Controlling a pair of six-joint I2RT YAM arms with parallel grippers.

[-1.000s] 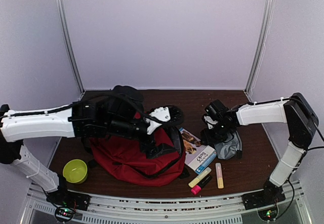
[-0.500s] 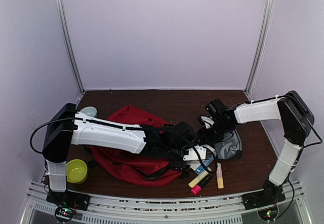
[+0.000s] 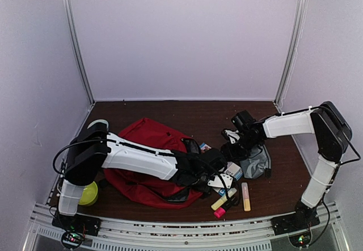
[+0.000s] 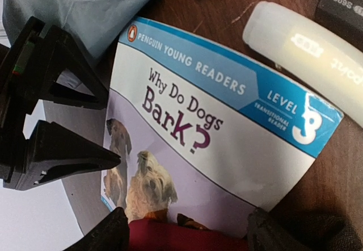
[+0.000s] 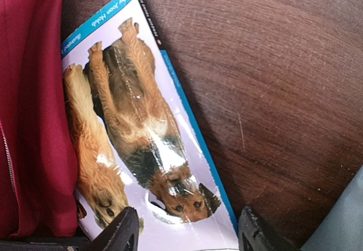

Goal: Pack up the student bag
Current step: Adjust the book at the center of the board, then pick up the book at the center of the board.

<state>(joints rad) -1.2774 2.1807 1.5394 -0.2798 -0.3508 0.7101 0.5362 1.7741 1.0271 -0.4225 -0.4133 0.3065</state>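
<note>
The red student bag [image 3: 148, 140] lies left of centre on the brown table [image 3: 187, 112]. A picture book, "Why Do Dogs Bark?" [image 4: 227, 132], lies against its right side. My left arm reaches over the bag. My left gripper [image 3: 219, 179] is open low over the book's near edge, with book and red fabric [image 4: 181, 241] between its fingertips [image 4: 110, 234]. My right gripper [image 3: 233, 145] is open just above the book's far end [image 5: 142, 143]. Nothing is pinched in either. The bag's opening is hidden under my left arm.
A grey zip pouch [image 3: 258, 163] lies right of the book, under my right wrist. Highlighters lie near the front edge: yellow [image 3: 223, 199], pink [image 3: 218, 212] and pale orange [image 3: 245, 197]. A green bowl [image 3: 85, 194] sits at the front left.
My left arm swung right, off the bag and down to the book, narrowing its jaws a little. The bag's flap, held up before, now lies flat. My right gripper stayed almost still.
</note>
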